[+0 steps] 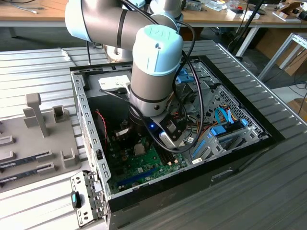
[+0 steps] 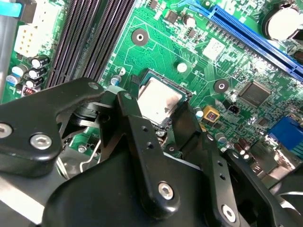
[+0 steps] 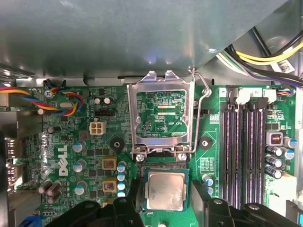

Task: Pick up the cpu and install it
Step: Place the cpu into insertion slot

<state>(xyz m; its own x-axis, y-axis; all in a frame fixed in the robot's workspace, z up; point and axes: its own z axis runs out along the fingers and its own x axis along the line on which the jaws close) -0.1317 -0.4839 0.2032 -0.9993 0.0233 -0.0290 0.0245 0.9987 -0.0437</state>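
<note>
Black metal gripper (image 2: 156,112) sits closest to the lens in the second wrist view, down at board level and straddling the cpu (image 2: 160,98): a small flat square chip with a silver-grey metal lid and a thin green rim. It isn't clamped on the chip, because the jaws are open a little wider than the chip.

In the first wrist view the cpu lies level and square inside the outline of the black socket (image 3: 163,164). Can't confirm it's fully seated.

The shiny steel load frame (image 3: 142,113) is hinged up and open just beyond the socket, with green board showing through its window. The thin wire lever (image 3: 204,97) stands raised beside it.

Everything sits on the green motherboard (image 2: 156,47). A bank of long black memory slots (image 3: 241,151) runs parallel just beside the socket. The long blue expansion slot (image 2: 255,40) is further off, with a round silver coin cell (image 2: 284,21) past it.

In the exterior view the grey and pale-blue arm (image 1: 156,62) reaches straight down into the open black computer case (image 1: 206,184), wrist over the board. The case lies on its side on a grey ribbed metal table (image 1: 268,191). A grey moulded parts tray (image 1: 38,143) sits outside the case at the exterior view's left, well apart from the gripper.
</note>
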